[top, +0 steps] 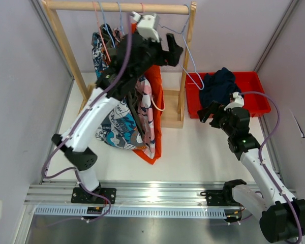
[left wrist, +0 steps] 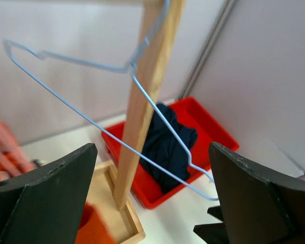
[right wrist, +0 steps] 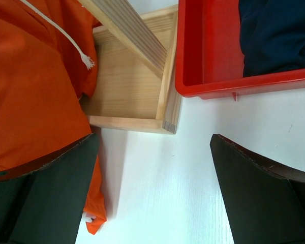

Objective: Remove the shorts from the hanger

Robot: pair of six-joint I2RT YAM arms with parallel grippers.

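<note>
Four pairs of shorts hung bunched on a pale wooden clothes rack in the upper left of the overhead view: bright orange fabric shorts, pink dark-patterned shorts, plain dark shorts and blue, orange and white cartoon-print shorts. Dark navy shorts lay crumpled in a red plastic bin at upper right. All looked soft, light and limp. They were probably best pinched at the waistband and slid off, as the fabric might snag on the wire.

The left gripper, raised beside the rack's top rod, was spread wide and empty. It framed a bare pale-blue wire hanger without touching it. The right gripper, low in front of the bin, also gaped open, holding nothing.
</note>
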